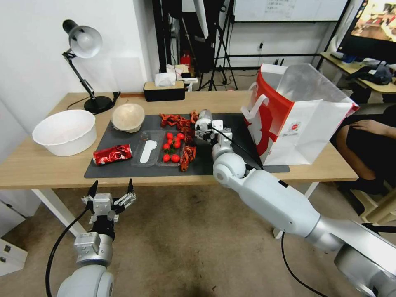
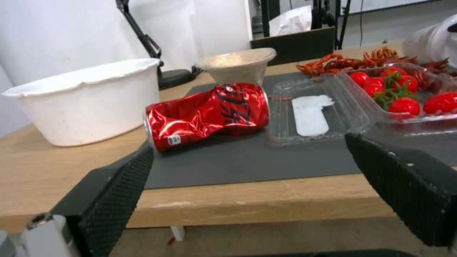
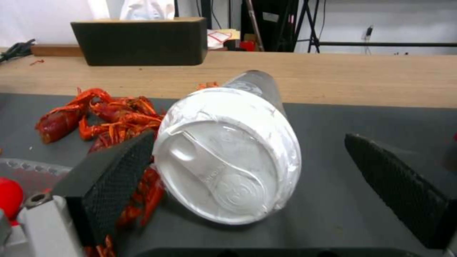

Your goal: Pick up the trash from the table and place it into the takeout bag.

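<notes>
With the cup (image 3: 228, 153) lying on its side on the dark mat (image 1: 231, 165), lid end toward the wrist camera, the right end effector (image 1: 205, 128) is set at centre frame in the head view so its fingers (image 3: 112, 178) are spread either side of the lid. One pad is touching or just beside the lid rim; the other is well apart, so nothing is clamped yet. A sideways grasp seems intended because the cup is tipped over. The bag (image 1: 301, 119) is stood open at right of the head frame, close to this arm, likely to keep the carry short. The left end effector (image 1: 110, 198) is held low at lower left, below the counter (image 1: 49, 165) edge, fingers apart and empty, facing the crushed can (image 2: 207, 114) on the mat's near left. The crayfish shells (image 3: 100, 116) are heaped just beside the cup. The tomato tray (image 1: 171, 148), beige bowl (image 1: 128, 116) and white bowl (image 1: 65, 132) are left untouched.
</notes>
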Motion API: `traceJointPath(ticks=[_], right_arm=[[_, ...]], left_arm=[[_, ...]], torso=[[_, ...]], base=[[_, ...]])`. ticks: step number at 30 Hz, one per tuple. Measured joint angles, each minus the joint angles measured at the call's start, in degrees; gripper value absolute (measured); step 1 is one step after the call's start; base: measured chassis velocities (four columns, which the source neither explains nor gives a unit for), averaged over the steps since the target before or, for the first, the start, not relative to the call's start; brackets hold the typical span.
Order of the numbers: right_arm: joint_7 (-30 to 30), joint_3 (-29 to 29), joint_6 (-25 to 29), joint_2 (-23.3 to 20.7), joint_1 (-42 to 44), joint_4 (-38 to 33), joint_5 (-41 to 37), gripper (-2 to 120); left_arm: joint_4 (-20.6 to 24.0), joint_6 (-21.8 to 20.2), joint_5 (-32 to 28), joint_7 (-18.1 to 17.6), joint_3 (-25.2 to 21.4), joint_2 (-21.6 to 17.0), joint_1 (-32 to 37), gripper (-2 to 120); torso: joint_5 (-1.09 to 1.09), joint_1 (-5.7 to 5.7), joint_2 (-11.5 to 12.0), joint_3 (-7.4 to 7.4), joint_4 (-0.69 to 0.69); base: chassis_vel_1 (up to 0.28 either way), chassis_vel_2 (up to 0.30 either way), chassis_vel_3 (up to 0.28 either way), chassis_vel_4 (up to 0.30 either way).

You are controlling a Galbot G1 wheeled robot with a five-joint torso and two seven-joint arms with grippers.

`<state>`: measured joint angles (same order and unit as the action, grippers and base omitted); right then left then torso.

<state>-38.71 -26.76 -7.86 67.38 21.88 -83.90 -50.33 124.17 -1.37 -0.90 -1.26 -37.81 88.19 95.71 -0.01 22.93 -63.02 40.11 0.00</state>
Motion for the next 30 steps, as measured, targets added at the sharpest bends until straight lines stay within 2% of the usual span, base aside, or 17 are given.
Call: traceJointPath(ticks=[16,21,23,27,30], right_arm=[[0.9,-1.6,0.5,2.9,-2.5,5.2,0.4,100],[0.1,-2.1,-0.6,4.4,-3.3,7.8,0.5,89],[-0.2,-2.2,-0.8,4.7,-3.4,8.2,0.5,80],[-0.4,-2.2,-1.0,4.8,-3.2,8.3,0.5,73],[-0.4,-2.2,-1.0,4.7,-3.0,8.2,0.5,73]], left_arm=[[-1.1,0.8,0.0,0.0,0.2,0.1,-0.2,100],[-1.3,1.3,0.0,0.0,0.1,-0.1,-0.2,100],[-1.5,1.6,-0.1,0.0,0.0,-0.1,-0.2,100],[-1.6,1.7,-0.1,0.0,0.0,-0.2,-0.3,100],[-1.6,1.7,-0.1,0.0,0.0,-0.2,-0.5,100]], torso=[[0.01,-0.01,0.0,-0.01,0.00],[0.00,-0.02,0.0,-0.01,0.01],[0.01,-0.02,0.0,-0.01,0.01],[0.01,-0.02,0.0,-0.01,0.01],[0.01,-0.02,0.0,-0.02,0.02]], base=[[0.000,0.000,0.000,0.000],[0.000,0.000,0.000,0.000],[0.000,0.000,0.000,0.000],[0.000,0.000,0.000,0.000],[0.000,0.000,0.000,0.000]])
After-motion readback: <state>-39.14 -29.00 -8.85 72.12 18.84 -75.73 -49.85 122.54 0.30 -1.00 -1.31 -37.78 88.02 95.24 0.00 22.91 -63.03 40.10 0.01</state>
